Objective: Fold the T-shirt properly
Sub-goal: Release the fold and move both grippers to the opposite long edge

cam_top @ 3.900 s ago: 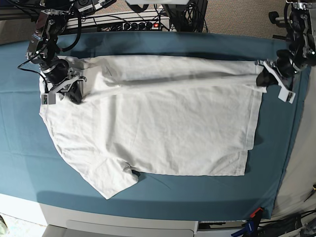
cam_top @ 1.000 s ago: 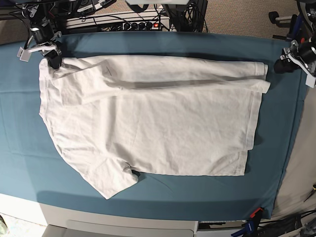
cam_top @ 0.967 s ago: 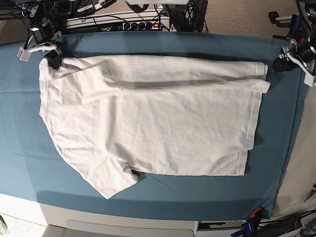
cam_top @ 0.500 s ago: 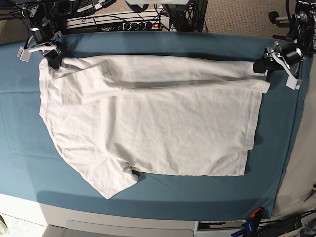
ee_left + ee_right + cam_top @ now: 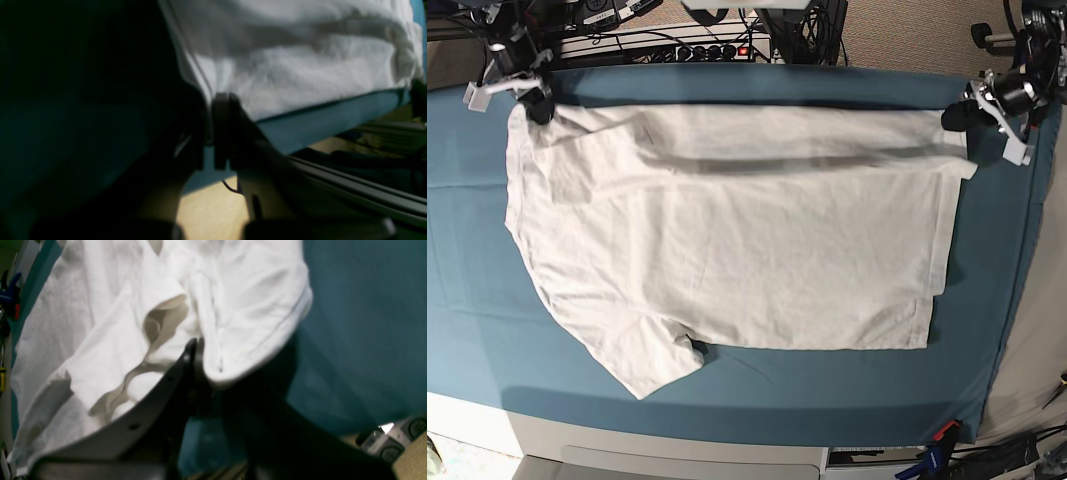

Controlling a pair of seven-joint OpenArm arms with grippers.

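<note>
The T-shirt point(image 5: 727, 230) lies spread on the teal cloth point(image 5: 727, 390) that covers the worktop, with its long axis running across the base view from side to side: the shoulder and collar end is at that view's left, the straight bottom hem at its right. One short sleeve point(image 5: 652, 355) sticks out toward the near left corner, ending in a stitched cuff, and a small dark fold shows where it meets the body. The shirt is plain white, lightly wrinkled, and its far edge is lifted and pulled fairly taut between the two arms, so a long soft crease and a band of shadow run along the upper part from one end to the other. The right gripper point(image 5: 535, 100), at the base view's far left, is clenched on the shoulder corner; in the right wrist view its dark jaws meet on a bunched fold of white fabric beside a loose, open flap of cloth point(image 5: 160, 323). The left gripper point(image 5: 959, 115), at the far right, is clamped on the hem corner; in the left wrist view point(image 5: 210, 116) the stitched edge of the shirt runs straight down into the narrow slit between the jaws. Beyond the far edge of the cloth sits a rack of dark electronics and cables point(image 5: 677, 40).
</note>
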